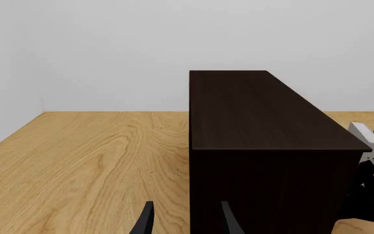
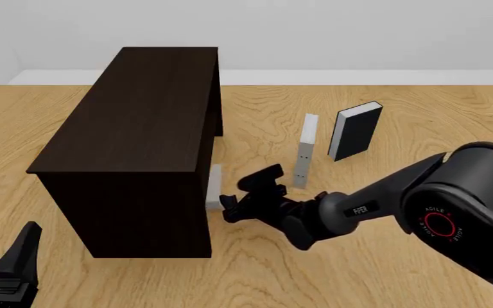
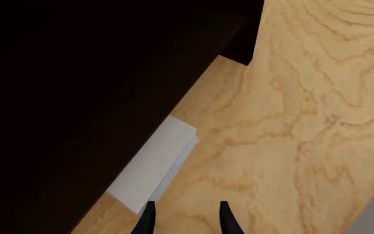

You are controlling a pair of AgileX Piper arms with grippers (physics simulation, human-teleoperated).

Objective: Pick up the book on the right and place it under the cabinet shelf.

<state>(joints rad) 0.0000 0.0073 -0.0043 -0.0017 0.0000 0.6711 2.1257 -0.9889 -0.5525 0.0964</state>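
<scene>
Now at the placing step: light grey book lies flat, half tucked under the dark cabinet shelf, right gripper parted and empty just beside it, left gripper parted, idle; next likely a retreat.

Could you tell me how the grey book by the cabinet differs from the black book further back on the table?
The grey book lies flat, partly tucked under the cabinet; the black book stands upright in the open, well to the cabinet's right. The grey book's cover is light grey; the black book's is black. The right hand is next to the grey book, while the black book stands apart from it. Both have white page edges and rest on the table.
</scene>
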